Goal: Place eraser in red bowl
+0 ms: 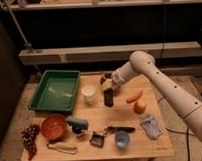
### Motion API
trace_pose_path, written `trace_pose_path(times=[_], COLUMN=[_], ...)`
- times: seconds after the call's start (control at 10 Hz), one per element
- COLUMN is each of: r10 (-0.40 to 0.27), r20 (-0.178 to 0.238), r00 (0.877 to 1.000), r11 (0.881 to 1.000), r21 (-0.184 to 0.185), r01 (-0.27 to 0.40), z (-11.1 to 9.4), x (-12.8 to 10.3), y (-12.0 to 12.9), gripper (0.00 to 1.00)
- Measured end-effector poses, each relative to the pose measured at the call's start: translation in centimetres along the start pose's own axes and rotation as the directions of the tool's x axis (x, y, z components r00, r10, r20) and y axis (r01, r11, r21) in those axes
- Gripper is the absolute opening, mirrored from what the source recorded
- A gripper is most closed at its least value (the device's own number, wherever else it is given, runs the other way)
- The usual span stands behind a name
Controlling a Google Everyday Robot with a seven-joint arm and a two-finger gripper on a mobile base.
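- A bunch of dark grapes (30, 139) lay at the table's (162, 145) front-left corner.
- The red bowl (53, 127) sat just right of the grapes, near the front-left edge, upright and seemingly with nothing in it.
- A green tray (56, 90) filled the back-left part of the tabletop, behind the bowl.
- A teal-handled brush (77, 124) lay just right of the bowl, and a white cup (88, 93) stood behind it beside the tray.
- The gripper (107, 85) hung over the middle of the table, its two fingers closed on the top of the eraser (108, 96). The eraser hung below with its long axis close to vertical, pale face upward near the fingers and dark body pointing down; whether its lower end touched the table could not be told.
- The relation that mattered: the bowl lay to the gripper's left and toward the front edge, well apart, with the cup and brush between or near the path. I judged that the single arm would need a diagonal carry that lifts the eraser over those two things.
- A small blue cup (121, 140) stood near the front edge.
- An orange carrot (134, 97) lay to the gripper's right.
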State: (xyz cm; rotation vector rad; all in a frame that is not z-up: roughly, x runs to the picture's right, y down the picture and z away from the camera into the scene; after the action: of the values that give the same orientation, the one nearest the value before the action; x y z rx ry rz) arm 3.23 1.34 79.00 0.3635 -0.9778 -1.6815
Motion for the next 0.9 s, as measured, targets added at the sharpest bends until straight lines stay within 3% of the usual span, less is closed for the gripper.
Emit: trace_pose_path(times=[0.2,0.5,0.6,0.8,0.9], r10=[-0.081,-0.199,-0.246,-0.319,-0.383], r20=[-0.001,-0.014,-0.023,-0.043,-0.064], r00=[0.997,0.980,0.969,0.947,0.921], r11=[0.993,0.956,0.932,0.885,0.832], r21=[0.084,0.215,0.269,0.343,0.409], r01=[0.081,0.197,0.243,0.314,0.375], z=[1.1,4.5,6.1,8.0,9.6], x=[1.0,2.9,3.5,3.9,3.9], y=[-2.6,-8.8,-11.7,-15.9,-19.9], gripper=[0.00,0.00,0.00,0.00,0.00])
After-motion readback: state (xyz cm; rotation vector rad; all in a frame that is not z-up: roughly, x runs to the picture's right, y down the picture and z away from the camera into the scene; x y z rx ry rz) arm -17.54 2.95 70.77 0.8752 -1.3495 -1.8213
